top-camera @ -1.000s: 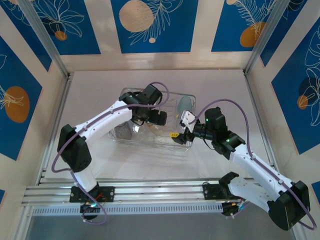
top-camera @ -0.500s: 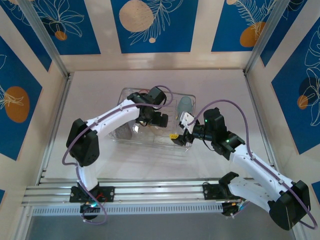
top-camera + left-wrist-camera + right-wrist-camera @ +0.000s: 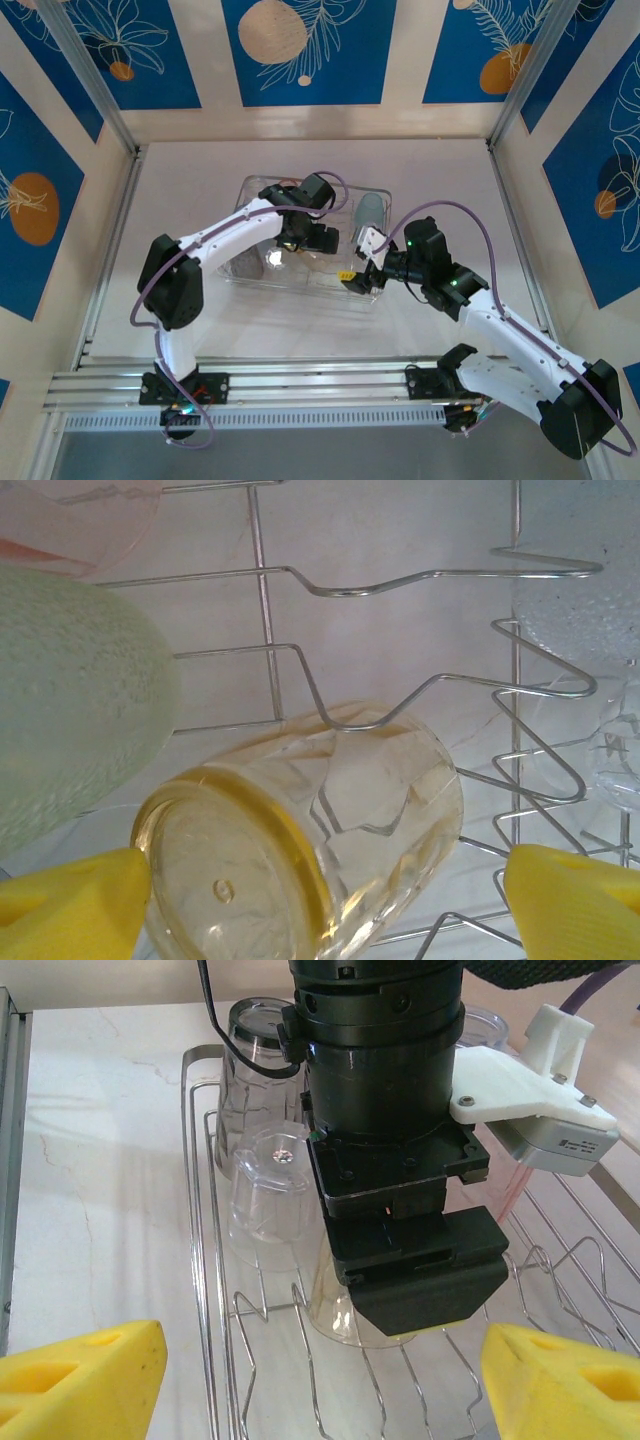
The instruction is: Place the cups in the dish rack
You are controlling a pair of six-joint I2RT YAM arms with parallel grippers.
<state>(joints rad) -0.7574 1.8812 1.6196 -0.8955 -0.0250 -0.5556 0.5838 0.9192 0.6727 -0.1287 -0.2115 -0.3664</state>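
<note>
The dish rack [image 3: 262, 185] is a silver wire basket in the middle of the table. In the left wrist view an amber cup [image 3: 300, 850] lies tilted on the rack's prongs [image 3: 400, 580], between the yellow fingertips of my left gripper [image 3: 320, 905]. That gripper is open: the left pad [image 3: 70, 905] sits at the cup's base and the right pad [image 3: 575, 900] stands apart from it. My right gripper [image 3: 320, 1390] is open and empty at the rack's right front corner [image 3: 358, 278], facing the left gripper [image 3: 390, 1160].
A yellow-green cup [image 3: 70, 700], a pink cup [image 3: 80, 520] and a clear cup [image 3: 580, 580] stand around the amber one. Upturned clear cups [image 3: 265, 1200] and a smoky one [image 3: 250, 1060] fill the rack's near side. A grey-blue cup [image 3: 370, 208] sits at its far right.
My left arm's elbow has swung right and the left gripper has shifted slightly right inside the rack, its jaws narrowing a little. The right gripper has stayed in place.
</note>
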